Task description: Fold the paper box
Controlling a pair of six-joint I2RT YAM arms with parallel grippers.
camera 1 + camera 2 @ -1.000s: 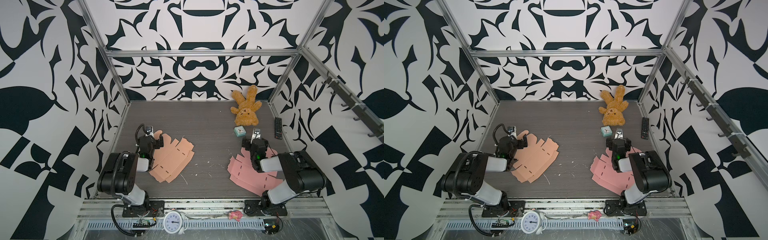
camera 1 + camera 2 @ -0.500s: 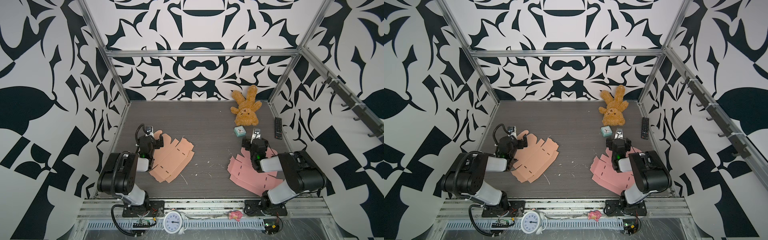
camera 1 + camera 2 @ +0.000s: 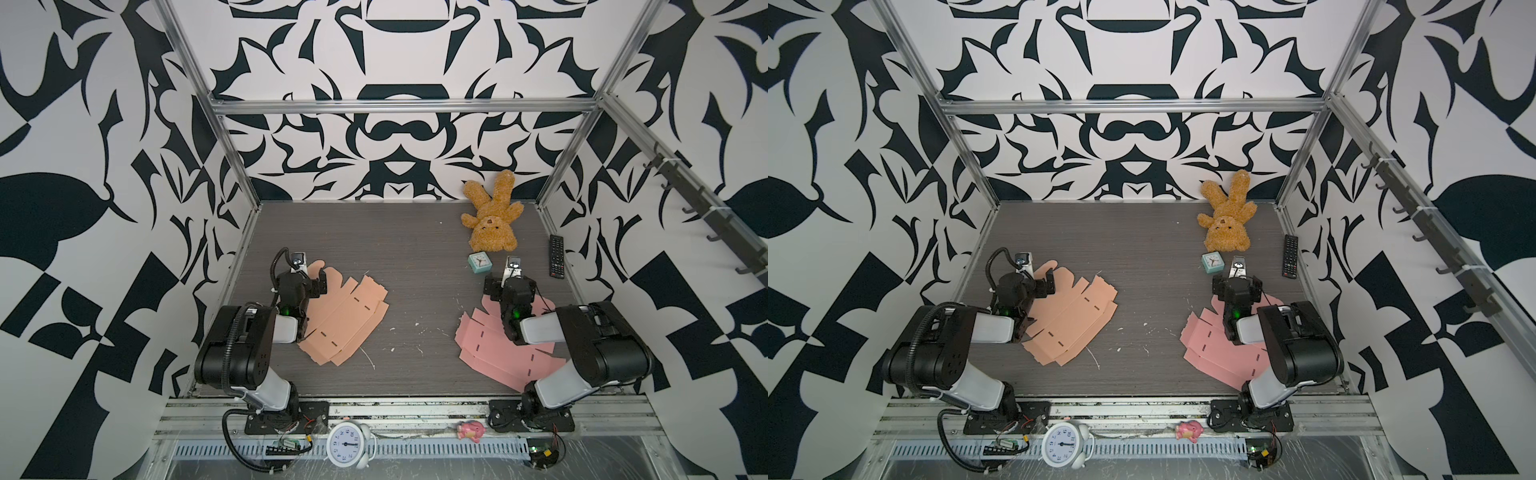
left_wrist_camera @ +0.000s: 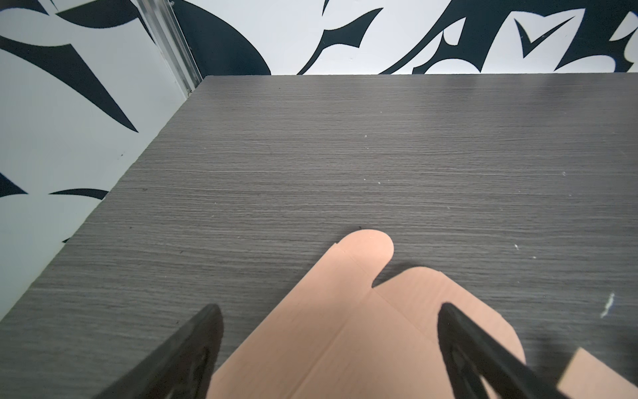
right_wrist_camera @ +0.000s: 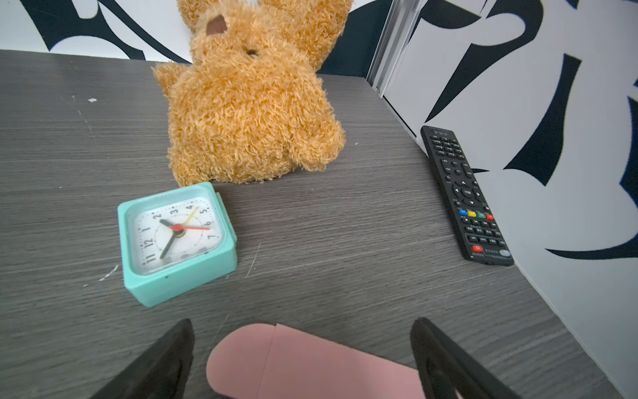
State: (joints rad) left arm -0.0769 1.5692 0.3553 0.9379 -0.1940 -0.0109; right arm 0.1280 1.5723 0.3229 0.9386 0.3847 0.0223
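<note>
Two unfolded paper box blanks lie flat on the grey table. The peach one (image 3: 345, 316) (image 3: 1071, 320) is on the left. My left gripper (image 3: 307, 277) (image 3: 1036, 279) hovers low over its far rounded flap, open. In the left wrist view the peach card (image 4: 345, 328) lies under the gripper (image 4: 329, 307), between the spread fingers and untouched. The pink blank (image 3: 494, 353) (image 3: 1221, 353) is on the right, partly under my right arm. My right gripper (image 3: 511, 283) (image 3: 1237, 283) (image 5: 303, 323) stands open above its rounded flap (image 5: 293, 362).
A teddy bear (image 3: 492, 220) lies at the back right, with a teal clock (image 3: 479, 262) just ahead of my right gripper and a black remote (image 3: 556, 255) along the right wall. A white alarm clock (image 3: 347, 444) and pink toy (image 3: 469, 430) sit on the front rail.
</note>
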